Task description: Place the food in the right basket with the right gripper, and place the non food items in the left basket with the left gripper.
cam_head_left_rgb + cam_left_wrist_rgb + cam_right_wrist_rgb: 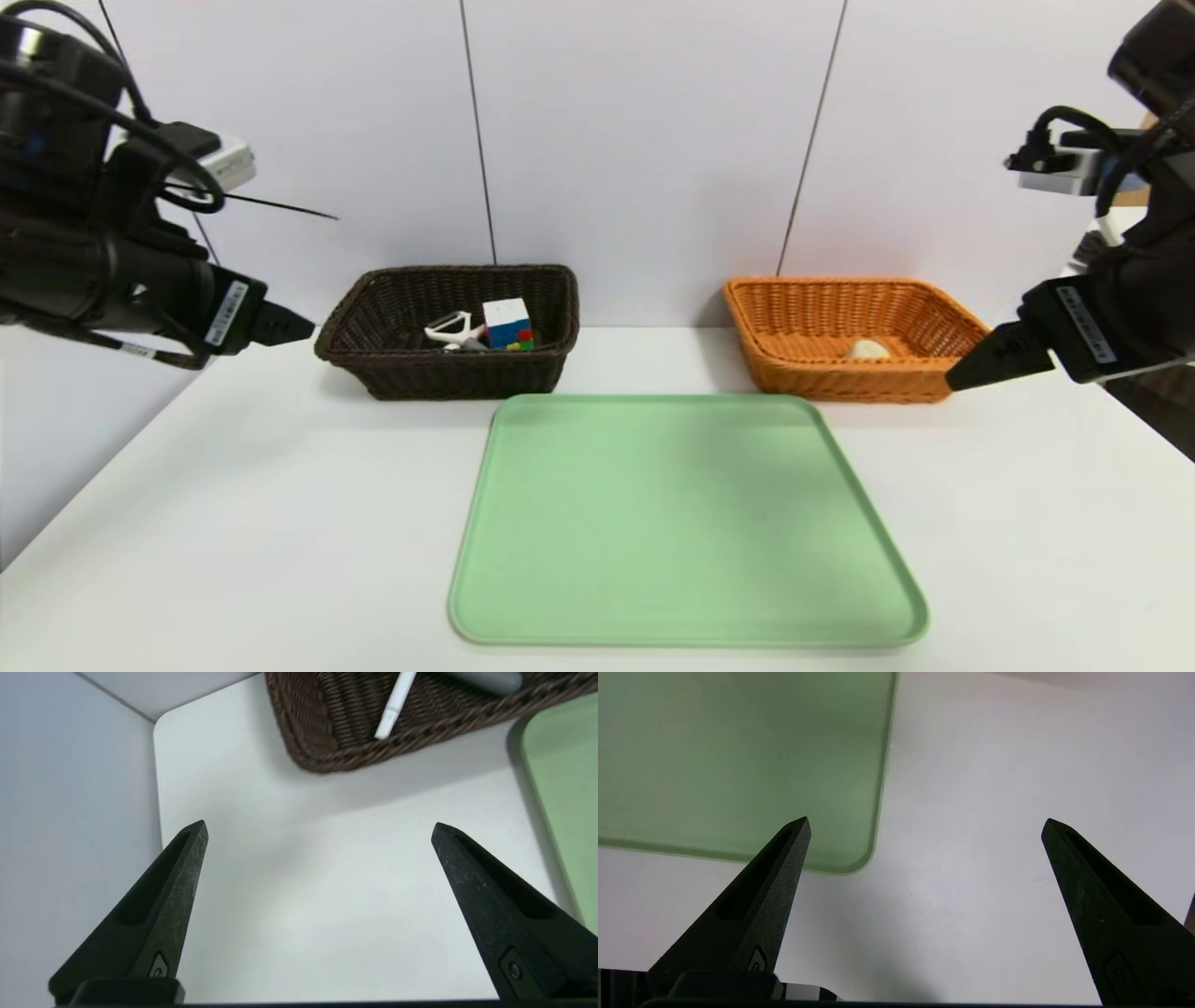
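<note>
Sorting appears complete, judged from how the items lie: the bun point(868, 349) rests inside the orange-tan right basket point(934, 303), while the puzzle cube point(508, 324) and the Y-peeler point(448, 327) sit together in the dark brown left basket point(373, 299), and the peeler's white end lies on that basket's floor near its front wall, as the left wrist view shows. The green tray point(686, 523), set on the white table point(233, 523) in front of and between the two baskets, carries nothing. Each basket stands on the side of the arm that serves it, so neither arm needs to cross the tray. The left gripper point(317, 828) hangs above bare table just beside the outer corner of the left basket, angled gently downward, jaws spread wide with nothing between them. The right gripper point(924, 821) hangs above the table off the tray's corner, beside the right basket, pitched more steeply downward, jaws likewise fully apart and empty. Both arms are drawn clear of the baskets, at the outer edges of the work area.
</note>
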